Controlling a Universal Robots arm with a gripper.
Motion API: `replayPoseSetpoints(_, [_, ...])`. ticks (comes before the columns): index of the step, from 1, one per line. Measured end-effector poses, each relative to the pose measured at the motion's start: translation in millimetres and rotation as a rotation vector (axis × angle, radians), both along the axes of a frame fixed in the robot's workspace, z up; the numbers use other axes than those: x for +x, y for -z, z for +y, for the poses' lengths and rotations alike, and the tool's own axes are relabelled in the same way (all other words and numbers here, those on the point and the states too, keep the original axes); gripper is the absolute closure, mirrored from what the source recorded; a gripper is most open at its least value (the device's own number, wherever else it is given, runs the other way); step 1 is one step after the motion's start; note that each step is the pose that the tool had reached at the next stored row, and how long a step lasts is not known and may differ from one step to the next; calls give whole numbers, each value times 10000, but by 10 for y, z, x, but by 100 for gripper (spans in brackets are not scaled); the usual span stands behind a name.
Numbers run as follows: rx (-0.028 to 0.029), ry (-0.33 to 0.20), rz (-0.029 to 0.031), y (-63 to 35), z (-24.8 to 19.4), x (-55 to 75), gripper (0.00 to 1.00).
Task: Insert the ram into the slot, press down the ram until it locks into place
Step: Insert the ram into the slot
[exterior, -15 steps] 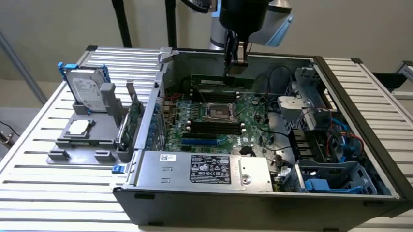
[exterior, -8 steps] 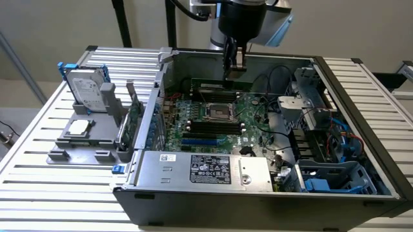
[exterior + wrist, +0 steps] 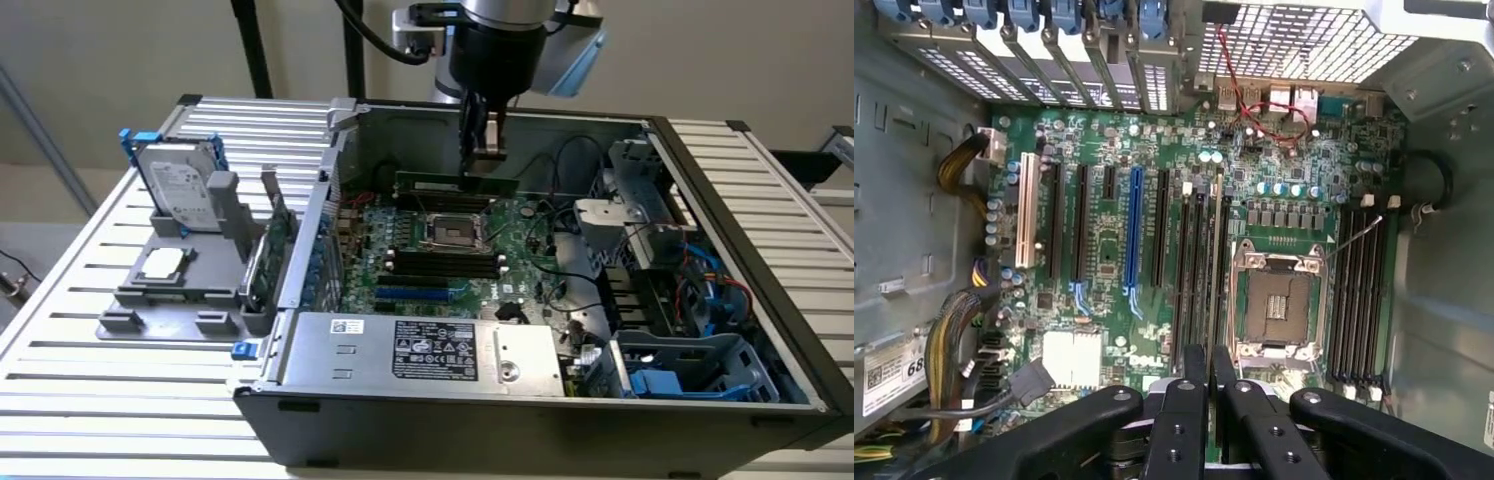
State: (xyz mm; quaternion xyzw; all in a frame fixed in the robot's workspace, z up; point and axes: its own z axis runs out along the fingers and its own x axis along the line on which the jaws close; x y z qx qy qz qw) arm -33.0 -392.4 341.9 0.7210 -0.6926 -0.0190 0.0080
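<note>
Exterior view shows a slatted metal table (image 3: 80, 400) and on it a big open computer case (image 3: 441, 440), lying on its side with the inside facing up. Beside the case, toward the exterior view's left, stands a grey holder (image 3: 174, 290) with a hard drive (image 3: 180, 190) upright in it. Inside the case, a silver power supply (image 3: 427, 350) lies at the near wall, and behind it is the green motherboard (image 3: 514, 225). The gripper (image 3: 487, 152) comes down from above over the board, and its jaws are closed tight on the upper edge of the ram (image 3: 441, 183). The ram is level, with its long side across the picture, and it hangs above the board, not seated. Below it is the square silver processor socket (image 3: 451, 232). In the wrist view the ram is seen edge-on and runs in line with the slot (image 3: 1186, 270) group, which lies between the processor socket and the blue socket (image 3: 1134, 230). Whether the ram touches a slot, I cannot tell.
</note>
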Motion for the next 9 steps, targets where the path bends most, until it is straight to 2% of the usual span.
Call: replayPoseSetpoints(9, [0,-1,0,164,7,0,87])
